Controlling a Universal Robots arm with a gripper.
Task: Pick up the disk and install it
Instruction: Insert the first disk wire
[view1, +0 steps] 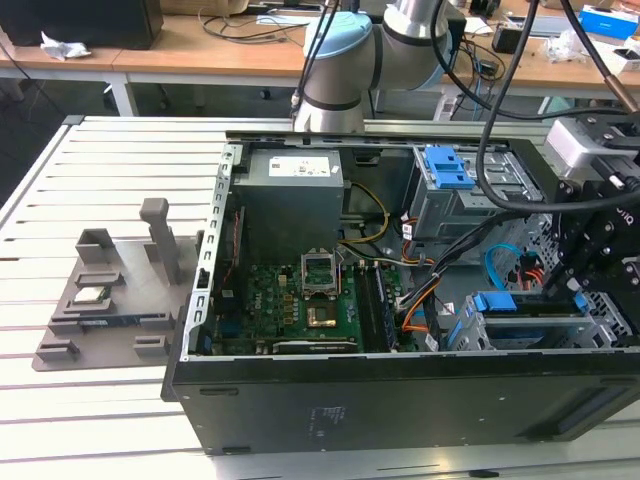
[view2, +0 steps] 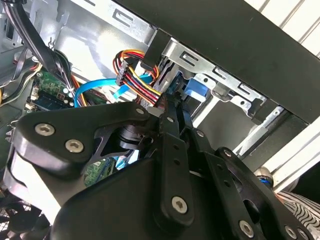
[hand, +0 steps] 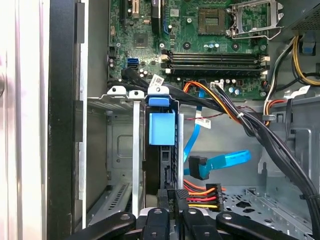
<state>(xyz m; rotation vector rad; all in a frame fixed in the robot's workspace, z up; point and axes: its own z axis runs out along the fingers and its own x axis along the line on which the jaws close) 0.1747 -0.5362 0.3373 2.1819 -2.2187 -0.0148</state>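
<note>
The disk (hand: 161, 150) stands on edge in a slot of the grey drive cage (hand: 120, 145), its blue carrier frame showing at the far end. In the exterior view the disk (view1: 520, 303) lies in the cage (view1: 520, 335) at the open computer case's front right corner. My gripper (hand: 172, 197) is shut, its two black fingers together against the disk's near end rather than around it. In the second wrist view the gripper (view2: 175, 107) reaches up to the blue carrier (view2: 192, 92). My black gripper body (view1: 590, 280) hangs over that corner in the exterior view.
Beside the slot, a blue data cable (hand: 220, 162) and a multicoloured power connector (hand: 202, 195) hang loose. The motherboard (view1: 300, 300), power supply (view1: 290, 190) and a second cage with a blue latch (view1: 447, 165) fill the case. A grey fixture (view1: 110, 300) sits on the slatted table.
</note>
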